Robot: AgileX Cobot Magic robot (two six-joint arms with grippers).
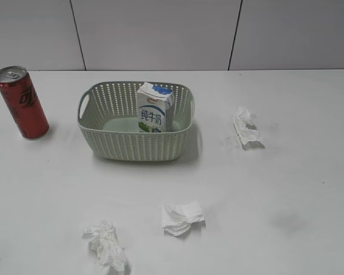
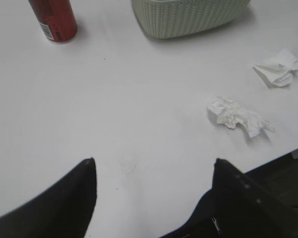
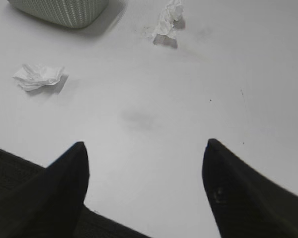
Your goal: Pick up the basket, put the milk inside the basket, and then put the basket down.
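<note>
The pale green basket (image 1: pixel 106 140) stands on the white table at centre left. The milk carton (image 1: pixel 154 109) stands upright inside it, blue top above the rim. The basket's lower wall also shows at the top of the left wrist view (image 2: pixel 188 20) and at the top left of the right wrist view (image 3: pixel 64 11). My left gripper (image 2: pixel 154 161) is open and empty over bare table near the front edge, far from the basket. My right gripper (image 3: pixel 145 144) is open and empty over bare table near the front edge. Neither arm shows in the exterior view.
A red soda can (image 1: pixel 22 103) stands left of the basket, also in the left wrist view (image 2: pixel 54 20). Crumpled tissues lie at the front left (image 1: pixel 106 245), front centre (image 1: pixel 182 218) and right (image 1: pixel 243 127). The table's front edge shows in both wrist views.
</note>
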